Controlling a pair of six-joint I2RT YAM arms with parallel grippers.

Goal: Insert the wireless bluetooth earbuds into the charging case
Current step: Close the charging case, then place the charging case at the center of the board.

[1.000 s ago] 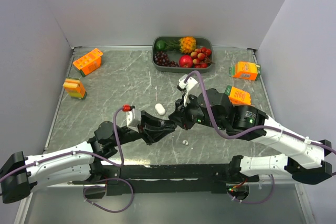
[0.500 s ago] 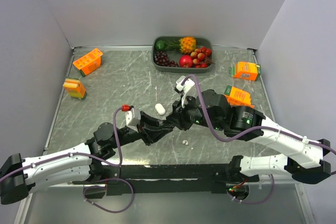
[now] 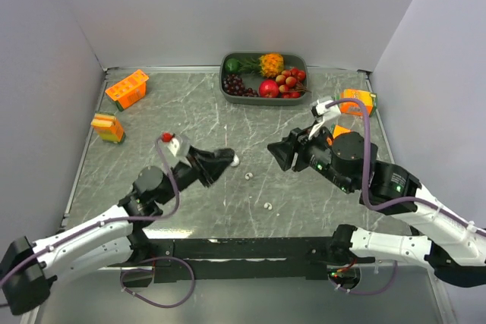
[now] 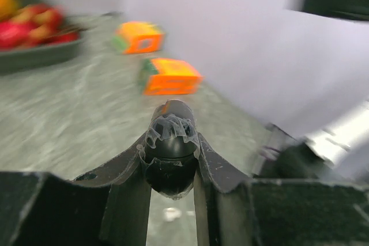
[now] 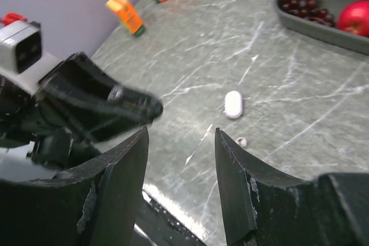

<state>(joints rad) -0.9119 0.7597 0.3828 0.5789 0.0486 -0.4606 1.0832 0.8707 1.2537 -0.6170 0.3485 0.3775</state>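
My left claw (image 4: pixel 171 142) squeezes a small black round thing (image 4: pixel 170 174). My right claw (image 5: pixel 180 142) is wide, holding nothing, above the counter (image 5: pixel 300 119).

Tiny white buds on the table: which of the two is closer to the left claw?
The tiny white bud higher in the top view, just right of the left gripper; the other white bud lies lower and farther off.

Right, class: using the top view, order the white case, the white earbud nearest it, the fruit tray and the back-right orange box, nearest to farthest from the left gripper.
1. White case: right beside the tips of the left gripper.
2. White earbud: slightly right, toward the arms' bases.
3. Fruit tray: middle of the back edge.
4. Orange box: back right corner.
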